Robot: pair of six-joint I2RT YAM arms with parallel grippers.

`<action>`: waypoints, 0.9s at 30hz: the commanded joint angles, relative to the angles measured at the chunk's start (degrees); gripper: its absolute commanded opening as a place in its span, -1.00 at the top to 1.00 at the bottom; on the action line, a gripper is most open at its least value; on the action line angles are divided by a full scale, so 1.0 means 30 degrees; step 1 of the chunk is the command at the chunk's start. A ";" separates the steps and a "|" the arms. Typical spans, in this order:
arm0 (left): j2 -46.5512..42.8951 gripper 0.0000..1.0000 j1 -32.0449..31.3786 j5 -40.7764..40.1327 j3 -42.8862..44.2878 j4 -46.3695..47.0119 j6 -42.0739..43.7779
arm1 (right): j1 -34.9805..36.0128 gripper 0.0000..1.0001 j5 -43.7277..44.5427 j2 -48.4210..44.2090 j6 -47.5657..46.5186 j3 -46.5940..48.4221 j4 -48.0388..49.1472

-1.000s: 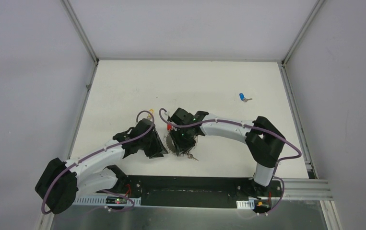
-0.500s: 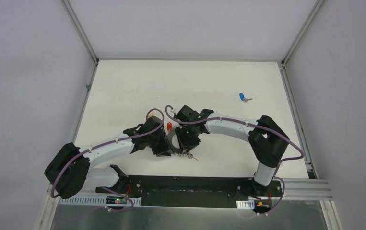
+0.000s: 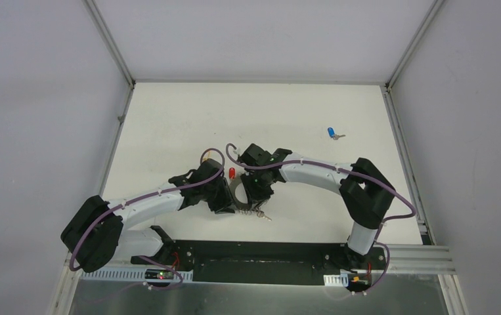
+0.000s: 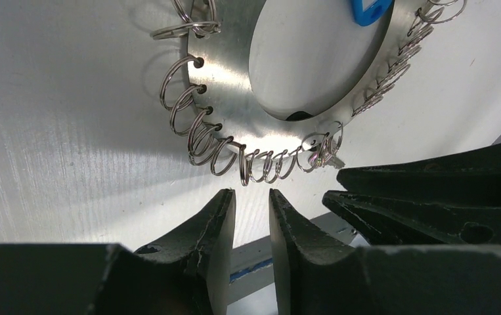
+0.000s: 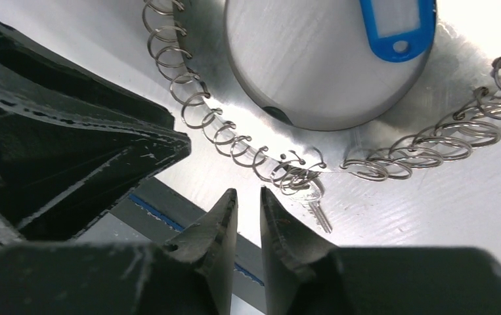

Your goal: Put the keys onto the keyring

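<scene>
The keyring (image 3: 241, 197) lies on the table between my two grippers. In the left wrist view it is a flat metal ring (image 4: 231, 121) edged with wire coils, and it also shows in the right wrist view (image 5: 208, 52). A blue tag (image 5: 397, 26) lies in its hollow. A silver key (image 5: 316, 210) hangs from the coils. A red key (image 3: 232, 173), a yellow key (image 3: 205, 158) and a blue key (image 3: 332, 133) lie loose on the table. My left gripper (image 4: 252, 197) and right gripper (image 5: 249, 193) each stand just short of the coils, narrowly open and empty.
The table's side rails run along both sides (image 3: 113, 151). The black base plate (image 3: 261, 259) lies along the near edge. The two grippers are close together; the right one's fingers (image 4: 431, 190) show in the left wrist view.
Over the last second my left arm swung right and in toward the keyring, and the right gripper shifted slightly right. Almost nothing has moved in the last half second.
</scene>
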 commanded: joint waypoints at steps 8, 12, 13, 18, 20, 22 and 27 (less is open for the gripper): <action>0.0243 0.48 -0.0092 -0.0501 0.0438 0.0471 -0.0130 | 0.0768 0.71 0.2197 0.2001 -0.0420 0.2498 -0.2003; 0.0245 0.49 -0.0094 -0.0510 0.0411 0.0458 -0.0147 | 0.0801 0.76 0.3488 0.2146 -0.0377 0.2407 -0.2576; 0.0236 0.49 -0.0095 -0.0505 0.0409 0.0456 -0.0155 | 0.0798 0.77 0.3892 0.2124 -0.0375 0.2418 -0.2755; 0.0243 0.49 -0.0100 -0.0533 0.0358 0.0458 -0.0163 | 0.0746 0.83 0.4901 0.1365 -0.0380 0.2307 -0.3264; 0.0259 0.49 -0.0091 -0.0535 0.0351 0.0472 -0.0156 | 0.0725 0.84 0.5059 0.1046 -0.0375 0.2138 -0.3213; 0.0298 0.49 -0.0096 -0.0523 0.0379 0.0458 -0.0138 | 0.0637 0.85 0.5144 0.0977 -0.0404 0.2018 -0.3268; 0.0402 0.49 -0.0100 -0.0475 0.0383 0.0468 -0.0065 | 0.0239 0.86 0.5779 0.0744 -0.0584 0.1637 -0.3392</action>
